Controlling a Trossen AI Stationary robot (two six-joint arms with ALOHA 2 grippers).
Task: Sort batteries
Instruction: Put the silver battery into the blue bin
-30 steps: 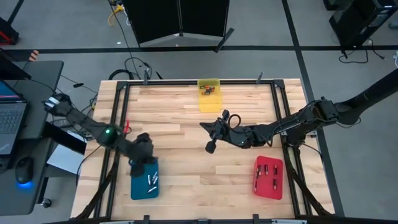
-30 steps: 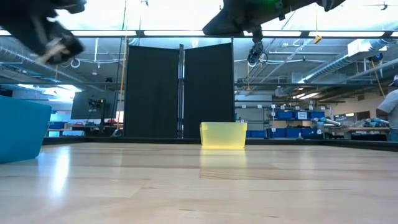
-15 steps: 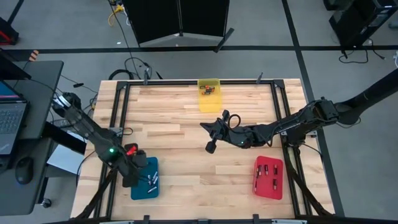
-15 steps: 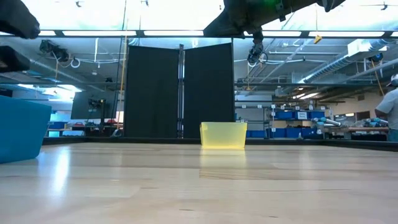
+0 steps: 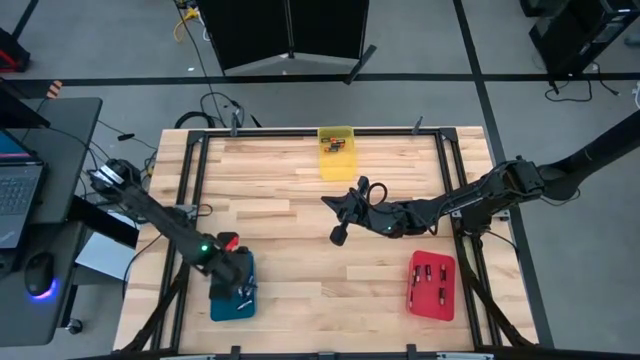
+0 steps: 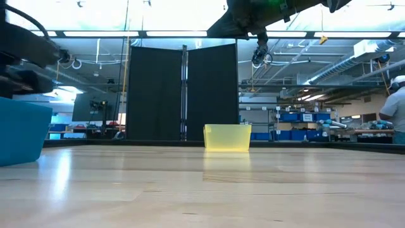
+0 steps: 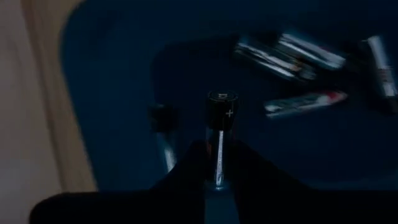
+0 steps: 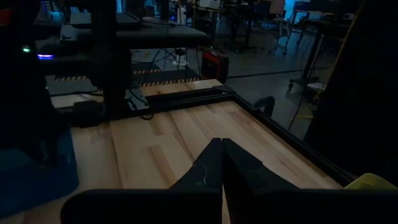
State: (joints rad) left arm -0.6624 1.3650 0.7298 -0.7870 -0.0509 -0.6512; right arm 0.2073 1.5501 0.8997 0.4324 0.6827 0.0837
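Pinching one small dark-capped silvery cylindrical battery [image 7: 220, 134] upright, the left gripper [image 7: 216, 163] hangs above the blue plastic tray [image 7: 112, 81]: light, rigid, slippery, best gripped mid-barrel; right gripper [image 8: 221, 163] shut, empty.

high: overhead, straight down | low: tabletop level | both share yellow tray [image 5: 336, 139] [image 6: 227, 137]

The only sign I can read is a small plus mark on the dark end of the battery [image 7: 221, 134] between my left fingers. Nothing else carries legible writing.
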